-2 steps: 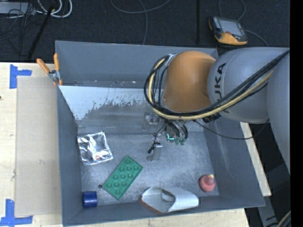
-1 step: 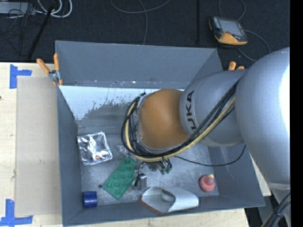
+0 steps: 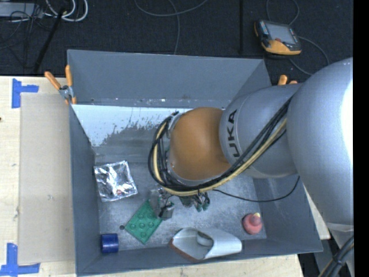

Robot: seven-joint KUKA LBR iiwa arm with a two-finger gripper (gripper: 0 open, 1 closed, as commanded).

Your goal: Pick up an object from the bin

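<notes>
Gripper (image 3: 163, 208) low at the upper right corner of the green plate (image 3: 142, 224), perhaps touching it, likely placed to take that flat piece by its edge, grip state impossible to tell, foil (image 3: 115, 180) up-left of the plate.

A crumpled foil wrapper (image 3: 115, 180) lies left of the gripper (image 3: 163, 208) and a little above it. A blue cap (image 3: 109, 243) sits lower left, a white scoop (image 3: 223, 246) near its lower right, and a pink knob (image 3: 252, 224) farther right.
</notes>
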